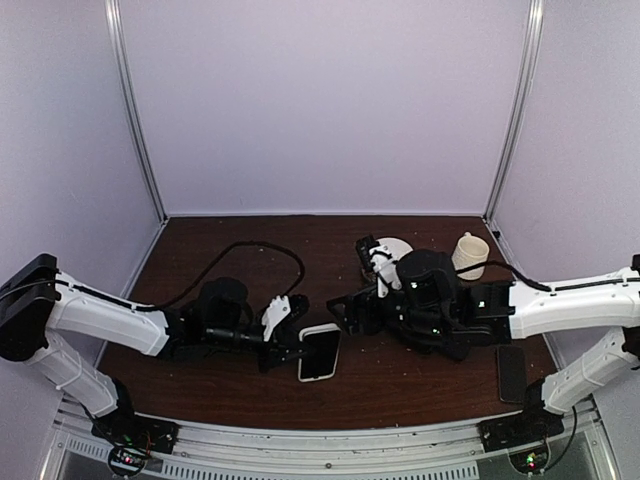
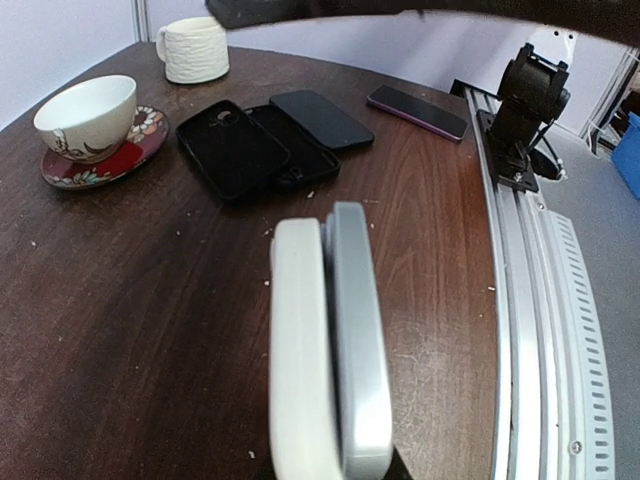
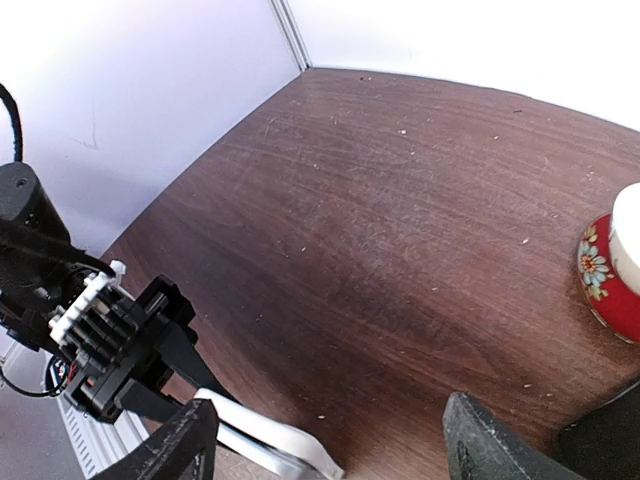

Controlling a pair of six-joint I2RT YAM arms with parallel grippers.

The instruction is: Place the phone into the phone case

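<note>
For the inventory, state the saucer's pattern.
The saucer is red, floral-bordered; clearest in left wrist view.

1. Phones: three, namely a white phone (image 1: 319,352), a black phone (image 2: 322,118) and a purplish phone (image 2: 417,110).
2. Case: one black case (image 2: 240,150). It shows two panels, and whether these are one piece or two overlapping cannot be told.
3. Cups: two, namely a teacup (image 2: 87,115) and a ribbed white mug (image 2: 195,50).
4. Saucer (image 2: 125,155): one, patterned red.
5. Arms: two, namely the left arm (image 1: 100,320) and the right arm (image 1: 565,302).
6. Cables (image 1: 262,248): at least two, black.
</note>
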